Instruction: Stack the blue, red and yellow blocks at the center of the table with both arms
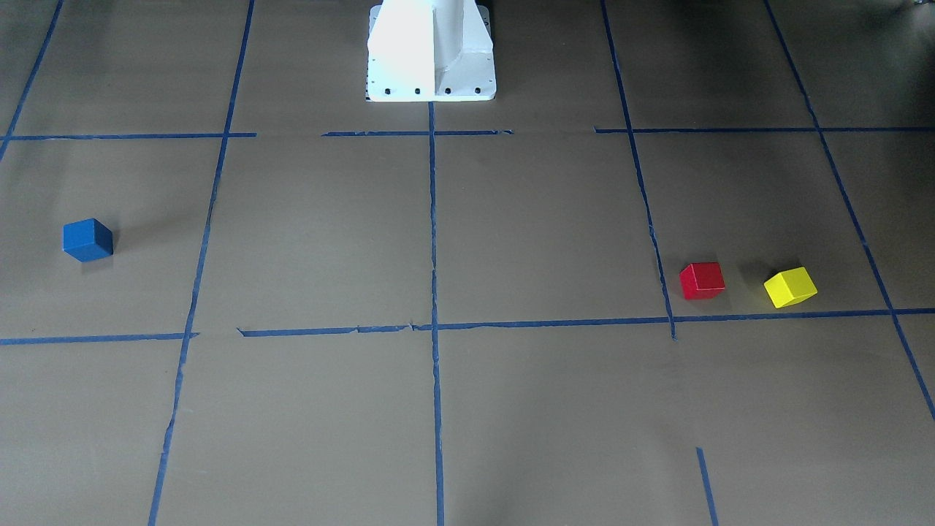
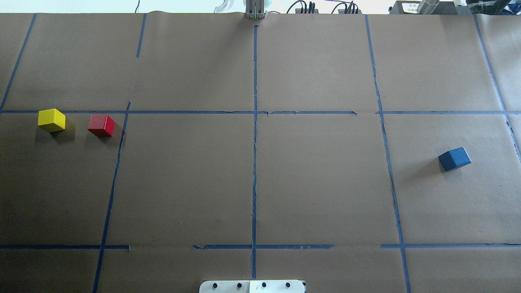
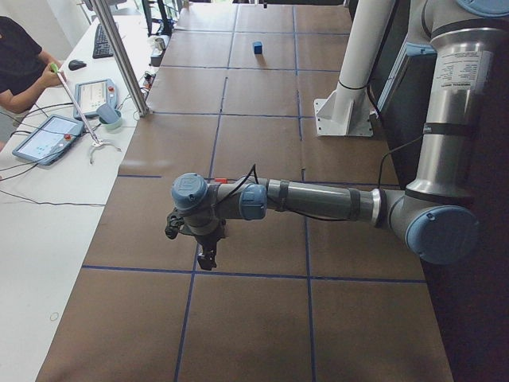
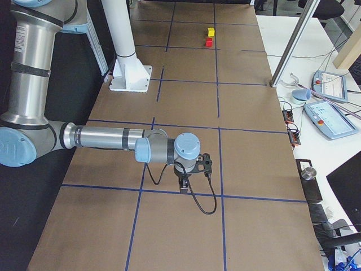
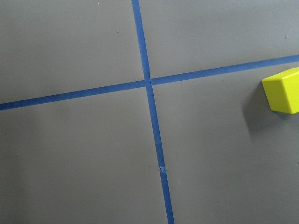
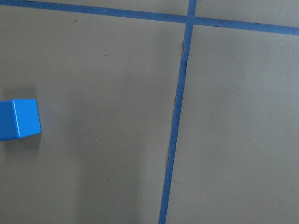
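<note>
**Though laid out, not yet stacked**

Spread wide over counter (image 2: 317, 183). Cannot tell whether left tool (image 3: 205, 259) or right tool (image 4: 184, 186), low over opposite ends, gapes or is shut. Blue block (image 2: 454, 158) near right edge; red block (image 2: 101, 125) just beside yellow block (image 2: 51, 120), apart, near left edge, yellow outermost.

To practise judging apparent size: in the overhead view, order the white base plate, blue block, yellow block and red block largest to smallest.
1. white base plate, partly cropped.
2. blue block.
3. yellow block and red block: too alike to rank.
</note>
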